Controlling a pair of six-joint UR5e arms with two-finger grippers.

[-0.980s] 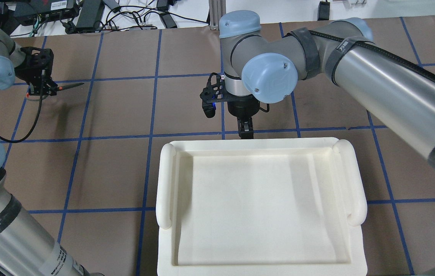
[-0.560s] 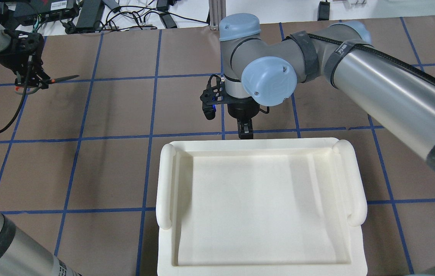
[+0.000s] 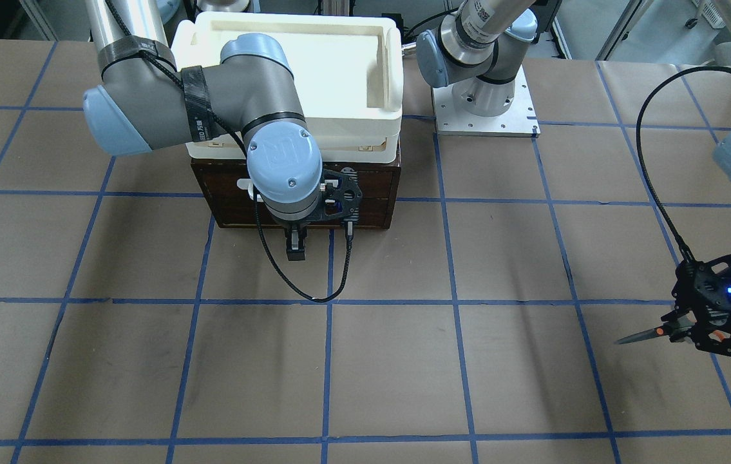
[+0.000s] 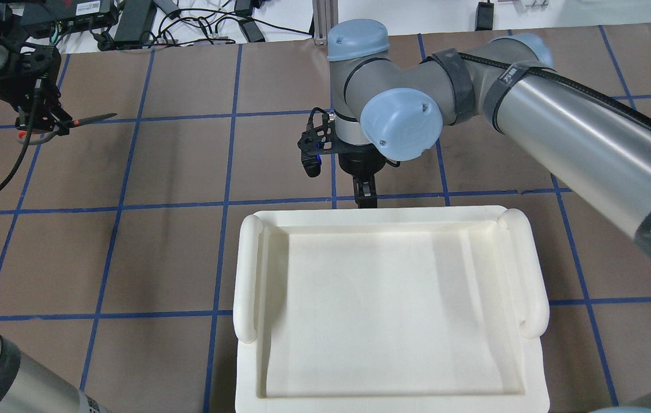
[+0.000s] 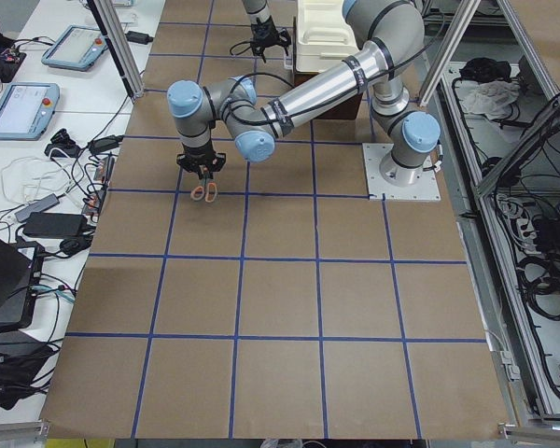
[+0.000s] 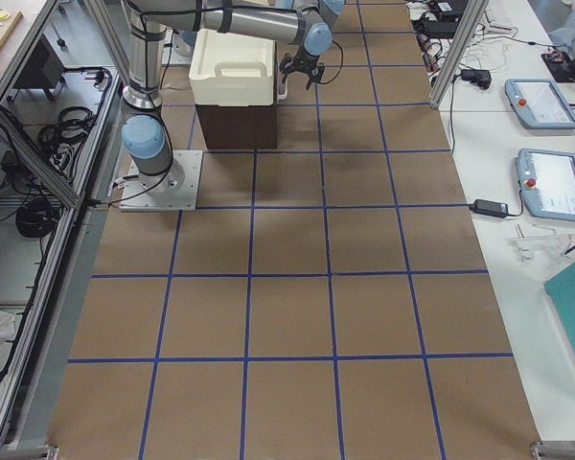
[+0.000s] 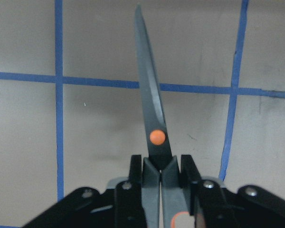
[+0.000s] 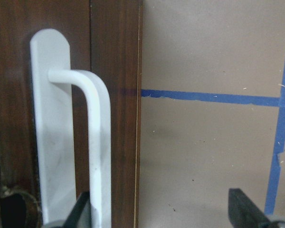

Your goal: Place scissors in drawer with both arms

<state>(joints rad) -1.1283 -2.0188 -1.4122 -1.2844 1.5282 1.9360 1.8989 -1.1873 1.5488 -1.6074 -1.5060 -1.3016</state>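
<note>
Tray (image 3: 391, 71) sits atop drawer (image 3: 375, 187), scissors (image 3: 645, 335) well apart.

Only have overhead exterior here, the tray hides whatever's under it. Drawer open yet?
Observer: No. In the front-facing view the drawer front sits flush, so it looks shut.
Operator: Right hand on the handle?
Observer: Not yet. In the right wrist view the right hand is open. The handle is beside one finger; I can't tell whether they touch.
Operator: Scissors grip?
Observer: In the left wrist view the left hand is shut on the scissors just behind the orange pivot dot, blades closed.
</note>
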